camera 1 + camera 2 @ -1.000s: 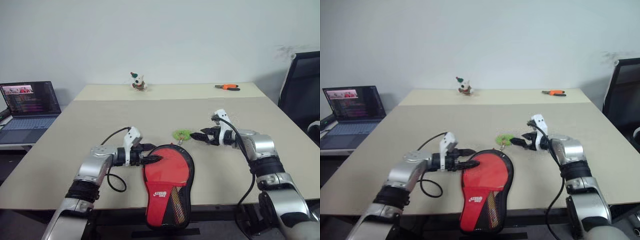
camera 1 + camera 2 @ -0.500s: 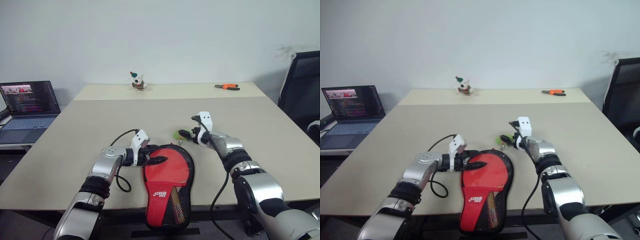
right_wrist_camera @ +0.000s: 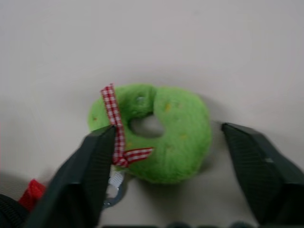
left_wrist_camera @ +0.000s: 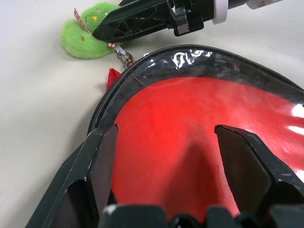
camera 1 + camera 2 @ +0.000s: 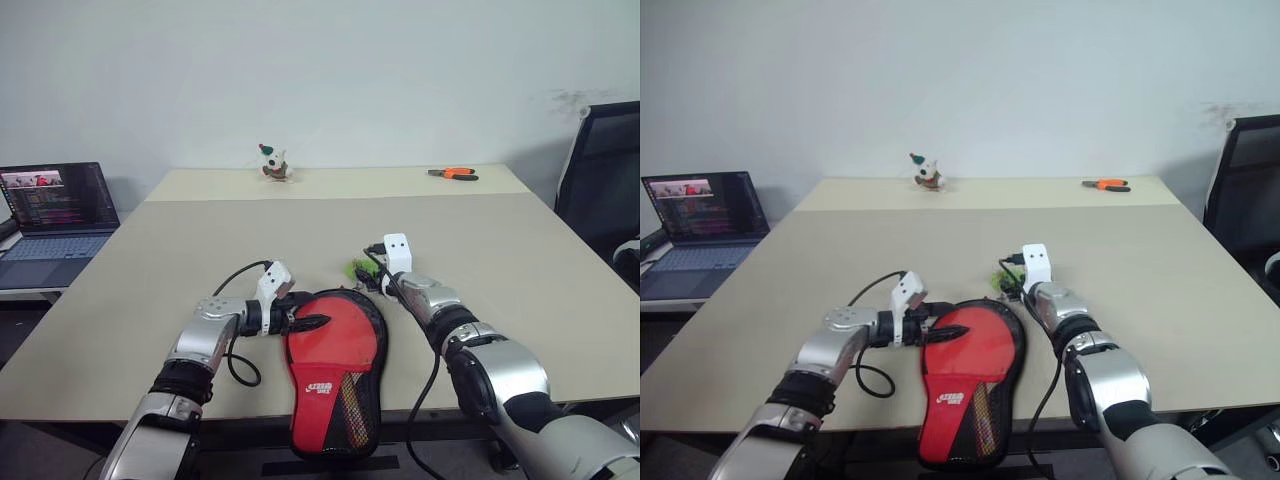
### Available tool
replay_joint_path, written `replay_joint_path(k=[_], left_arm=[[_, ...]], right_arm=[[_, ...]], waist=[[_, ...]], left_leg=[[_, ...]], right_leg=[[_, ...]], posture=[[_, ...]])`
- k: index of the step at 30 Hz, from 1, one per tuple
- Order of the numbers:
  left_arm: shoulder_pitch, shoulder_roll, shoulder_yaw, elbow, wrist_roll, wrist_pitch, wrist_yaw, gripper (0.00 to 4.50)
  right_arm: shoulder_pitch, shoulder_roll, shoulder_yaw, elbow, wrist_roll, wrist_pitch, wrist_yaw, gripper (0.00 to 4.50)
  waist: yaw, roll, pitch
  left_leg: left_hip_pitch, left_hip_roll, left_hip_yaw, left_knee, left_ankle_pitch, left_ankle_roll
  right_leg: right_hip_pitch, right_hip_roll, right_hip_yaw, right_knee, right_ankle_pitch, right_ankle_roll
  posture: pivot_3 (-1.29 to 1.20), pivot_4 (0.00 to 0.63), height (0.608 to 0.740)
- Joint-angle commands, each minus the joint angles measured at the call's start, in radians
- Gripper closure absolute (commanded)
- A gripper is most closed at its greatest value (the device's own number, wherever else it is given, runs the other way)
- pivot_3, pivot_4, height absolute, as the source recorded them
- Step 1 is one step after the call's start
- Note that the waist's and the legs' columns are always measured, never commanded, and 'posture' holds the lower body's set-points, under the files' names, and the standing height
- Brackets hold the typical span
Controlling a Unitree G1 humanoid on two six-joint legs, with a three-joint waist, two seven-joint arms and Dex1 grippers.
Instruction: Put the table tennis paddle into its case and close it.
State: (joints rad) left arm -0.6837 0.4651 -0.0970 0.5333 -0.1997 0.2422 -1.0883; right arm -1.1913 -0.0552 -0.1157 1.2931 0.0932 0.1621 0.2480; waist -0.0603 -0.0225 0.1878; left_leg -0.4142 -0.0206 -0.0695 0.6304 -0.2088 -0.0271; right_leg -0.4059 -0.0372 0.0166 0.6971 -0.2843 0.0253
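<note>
Red fabric of the case lies at the near edge of the beige table, its black-edged round end away from the robot and its narrow end over the table's lip; the paddle itself cannot be told apart from the case. Against a second ago, the right gripper has swung in from the right and dropped toward the green pull tag, a fuzzy ring with a red checked ribbon that lies just past the case's round end; its jaws have narrowed but stand apart on either side of the tag, not visibly pinching it. The left gripper has barely shifted, and its fingers are spread over the left edge of the case, whether pressing or merely resting cannot be told. Nothing else lies between the grippers and the case. To the left an open laptop sits on a lower surface, at the right stands a black office chair, and on the table's far part are a small toy figure and orange-handled pliers before a plain white wall.
</note>
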Motion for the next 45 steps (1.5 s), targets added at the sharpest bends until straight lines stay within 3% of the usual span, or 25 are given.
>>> replay_joint_path(k=[1, 7, 8, 21, 27, 30, 35, 45], left_arm=[[0.005, 0.017, 0.028, -0.033, -0.008, 0.007, 0.013, 0.95], [0.005, 0.011, 0.026, -0.03, -0.004, 0.005, 0.021, 0.95], [0.004, 0.008, 0.025, -0.025, -0.002, 0.002, 0.023, 0.95], [-0.11, -0.105, -0.027, 0.187, 0.064, -0.123, 0.036, 0.95], [-0.151, -0.163, -0.036, 0.309, 0.101, -0.185, 0.047, 0.95], [-0.164, -0.178, -0.032, 0.351, 0.112, -0.208, 0.051, 0.95], [-0.176, -0.192, -0.027, 0.397, 0.12, -0.235, 0.054, 0.95], [-0.201, -0.221, -0.02, 0.466, 0.136, -0.275, 0.068, 0.95]], right_arm=[[-0.038, 0.014, -0.01, -0.011, -0.007, -0.023, -0.009, 2.15], [-0.036, 0.019, -0.016, -0.012, -0.006, -0.025, -0.015, 4.32], [-0.035, 0.016, -0.018, -0.013, -0.005, -0.025, -0.017, 4.49], [-0.014, -0.067, -0.05, -0.059, 0.009, -0.02, -0.059, 4.49], [0.067, -0.12, -0.043, -0.193, 0.008, 0.046, -0.066, 4.49], [0.164, -0.148, -0.023, -0.373, 0.0, 0.136, -0.053, 4.49], [0.412, -0.208, 0.006, -0.878, 0.012, 0.411, -0.024, 4.49], [0.777, -0.269, -0.026, -1.682, 0.154, 0.957, 0.008, 4.49]], waist=[[0.0, 0.0, 0.0], [0.0, 0.0, 0.0], [0.0, 0.0, 0.0], [0.003, 0.0, 0.0], [0.006, 0.0, 0.0], [0.013, 0.0, 0.0], [0.031, 0.002, -0.001], [0.033, 0.006, -0.004]], left_leg=[[0.0, 0.0, 0.0, 0.0, 0.0, 0.0], [0.0, 0.0, 0.0, 0.0, 0.0, 0.0], [0.0, 0.0, 0.0, 0.0, 0.0, 0.0], [0.0, -0.001, 0.0, 0.0, 0.0, 0.0], [0.0, -0.001, 0.0, 0.0, 0.0, 0.0], [0.0, -0.001, 0.0, 0.001, 0.0, 0.0], [-0.001, -0.002, -0.002, 0.002, 0.0, 0.0], [0.0, -0.002, -0.004, 0.003, 0.0, 0.001]], right_leg=[[0.0, 0.0, 0.0, 0.0, 0.0, 0.0], [0.0, 0.0, 0.0, 0.0, 0.0, 0.0], [0.0, 0.0, 0.0, 0.0, 0.0, 0.0], [0.0, 0.0, 0.0, 0.0, 0.0, 0.0], [0.001, -0.001, -0.001, 0.0, 0.0, 0.0], [0.002, -0.001, -0.001, 0.0, 0.0, 0.0], [0.002, -0.001, -0.002, 0.0, 0.0, 0.001], [0.005, -0.001, -0.004, 0.0, -0.001, 0.002]], posture=[[0.0, 0.15, 0.74], [0.0, 0.15, 0.74], [0.0, 0.15, 0.74], [0.0, 0.15, 0.74], [0.0, 0.15, 0.74], [0.0, 0.15, 0.74], [0.0, 0.15, 0.74], [0.0, 0.15, 0.74]])
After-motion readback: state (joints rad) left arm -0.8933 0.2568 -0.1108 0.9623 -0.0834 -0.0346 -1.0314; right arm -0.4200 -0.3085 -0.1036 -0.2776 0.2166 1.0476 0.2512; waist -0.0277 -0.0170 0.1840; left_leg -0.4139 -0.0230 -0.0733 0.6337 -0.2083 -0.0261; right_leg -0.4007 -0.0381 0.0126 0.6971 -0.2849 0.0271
